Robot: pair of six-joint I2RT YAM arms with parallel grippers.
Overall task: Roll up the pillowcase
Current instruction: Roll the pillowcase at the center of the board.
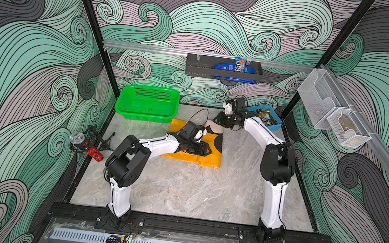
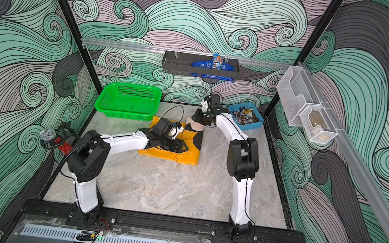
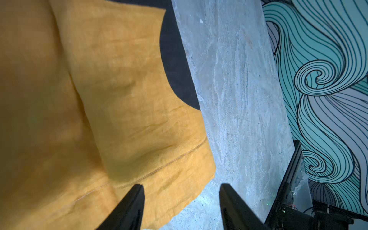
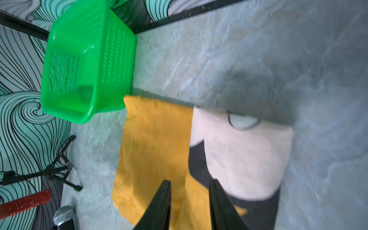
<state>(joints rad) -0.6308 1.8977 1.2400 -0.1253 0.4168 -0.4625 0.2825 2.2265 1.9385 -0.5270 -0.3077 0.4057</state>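
Marble table (image 1: 180, 188) bare near front; pillowcase (image 1: 191, 158) beside green basket (image 1: 147, 103); left claw (image 3: 181, 207) spread over hem, right claw (image 4: 190, 205) parted, empty.

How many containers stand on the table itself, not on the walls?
2: a green basket at the back left, beside the pillowcase, and a blue tray of small parts at the back right.

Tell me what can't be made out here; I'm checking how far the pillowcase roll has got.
- Pillowcase middle: in both top views the left arm covers it, so any rolled part there is hidden.
- Left gripper: left wrist view cuts off all but the fingertips.
- Right gripper: right wrist view is motion-blurred; contact with the cloth is unclear.
- Blue tray contents: too small to identify.
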